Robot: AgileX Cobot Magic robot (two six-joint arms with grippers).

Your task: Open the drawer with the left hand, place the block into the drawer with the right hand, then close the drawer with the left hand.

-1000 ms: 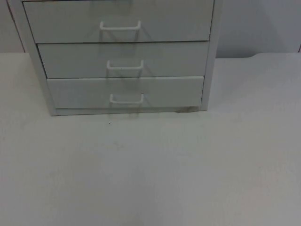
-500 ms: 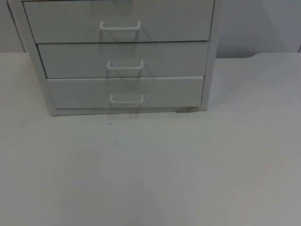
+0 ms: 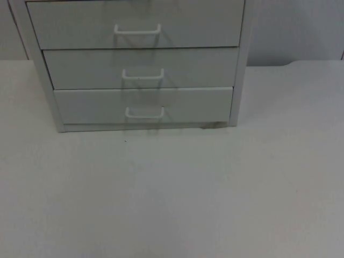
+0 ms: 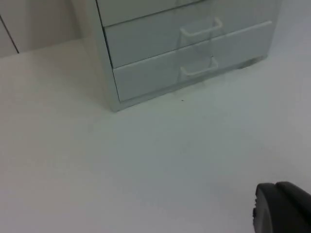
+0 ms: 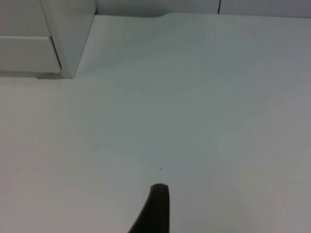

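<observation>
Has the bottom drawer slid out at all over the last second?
No. The bottom drawer sits just as far in as before, its front close beside the cabinet frame and its handle in the same spot.

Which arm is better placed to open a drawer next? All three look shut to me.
Left, probably: its hand faces the drawer fronts and handles, while the right hand looks past the cabinet's side.

Soft even light; pictures slightly hazy; faint shadow under cabinet (image 3: 140, 64).
</observation>
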